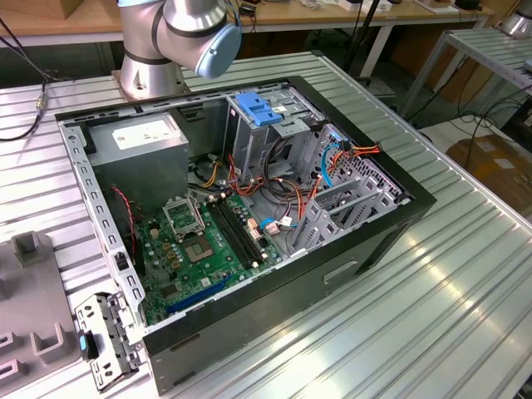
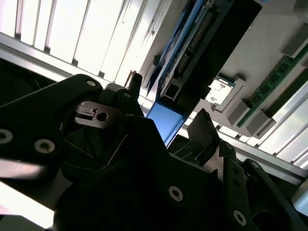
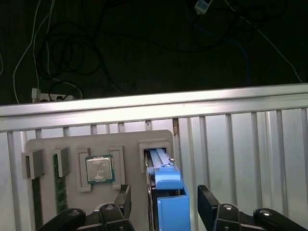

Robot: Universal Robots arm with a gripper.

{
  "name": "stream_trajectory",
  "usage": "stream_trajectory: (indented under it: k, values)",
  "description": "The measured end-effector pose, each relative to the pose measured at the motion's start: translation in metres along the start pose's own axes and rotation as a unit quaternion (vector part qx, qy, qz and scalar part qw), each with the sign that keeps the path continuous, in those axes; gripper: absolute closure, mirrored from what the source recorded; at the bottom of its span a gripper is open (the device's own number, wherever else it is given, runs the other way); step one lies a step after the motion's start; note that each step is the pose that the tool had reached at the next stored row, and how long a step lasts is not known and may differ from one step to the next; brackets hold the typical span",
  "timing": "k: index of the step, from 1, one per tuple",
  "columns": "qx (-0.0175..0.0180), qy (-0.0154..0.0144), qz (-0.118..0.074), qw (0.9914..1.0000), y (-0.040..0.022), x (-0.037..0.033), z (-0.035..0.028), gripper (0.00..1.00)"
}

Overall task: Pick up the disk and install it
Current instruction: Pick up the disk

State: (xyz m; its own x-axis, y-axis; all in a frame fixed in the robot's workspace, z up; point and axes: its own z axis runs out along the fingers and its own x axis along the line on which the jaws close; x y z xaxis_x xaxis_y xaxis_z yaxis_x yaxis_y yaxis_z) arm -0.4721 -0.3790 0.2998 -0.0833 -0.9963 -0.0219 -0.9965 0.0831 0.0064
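The disk (image 3: 169, 209), its blue carrier frame uppermost, stands on edge in a slot of the grey tray (image 3: 72, 142), seen here in the first wrist view. Your gripper (image 3: 162, 193) straddles it with the jaws spread wide: one of the dark fingers (image 3: 208, 204) sits on each side of the blue frame, a gap shows on both sides, and nothing is in its grasp. The second wrist view shows the same scene from close behind the fingers, with the disk (image 2: 166, 122) running between them.

Just beside the disk on the tray lies a processor chip (image 3: 99, 169) in its own pocket, and beyond that a green memory stick (image 3: 58, 187) set on edge. The tray rests on the slatted metal table (image 3: 250, 144).

In the exterior view the open computer case (image 1: 391, 229) lies on that table, motherboard (image 1: 208, 241) exposed, with a blue latch (image 1: 258, 110) atop the drive cage (image 1: 287, 125). The arm (image 1: 179, 33) rises behind the case, and the tray (image 1: 33, 291) sits at the exterior view's left.
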Motion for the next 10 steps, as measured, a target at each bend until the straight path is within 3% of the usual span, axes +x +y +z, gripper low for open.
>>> stream_trajectory:
  k: [8, 9, 10]
  values:
    - [0.0, -0.0007, 0.0, 1.0, -0.0001, 0.0001, 0.0047, 0.34]
    - [0.0, -0.0007, 0.0, 1.0, 0.0, 0.0001, 0.0047, 0.43]
    - [0.0, -0.0007, 0.0, 1.0, 0.0, 0.0001, 0.0047, 0.43]
